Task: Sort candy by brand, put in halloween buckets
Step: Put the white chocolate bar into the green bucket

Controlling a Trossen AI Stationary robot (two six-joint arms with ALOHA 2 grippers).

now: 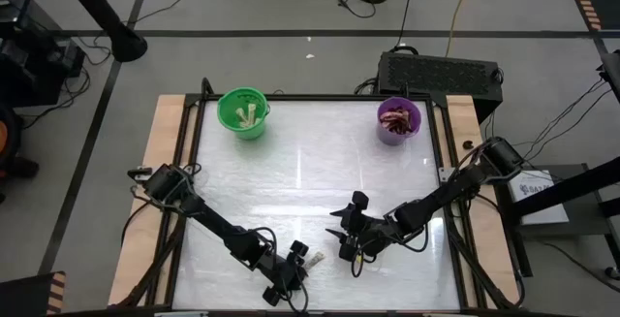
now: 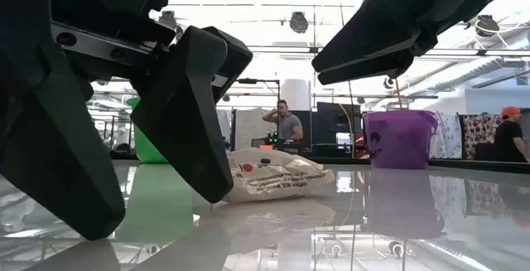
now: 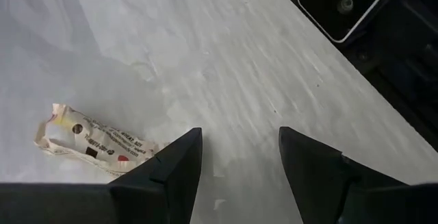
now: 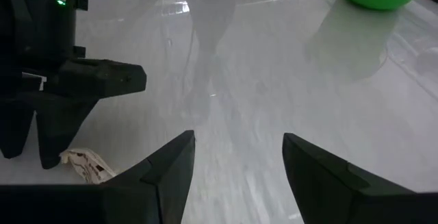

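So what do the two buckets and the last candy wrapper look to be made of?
Green bucket and purple bucket: probably plastic, smooth and slightly translucent in the low view. Candy wrapper: thin crinkled film or paper, pale with print, lying creased on the glossy table.

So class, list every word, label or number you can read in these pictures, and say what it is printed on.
Candy wrapper: red and dark print, too blurred to read.
The same wrapper in the left wrist view: small printed lines, too small to read.
Box beside the table: a label, too small to read.
Green bucket and purple bucket: no readable text.
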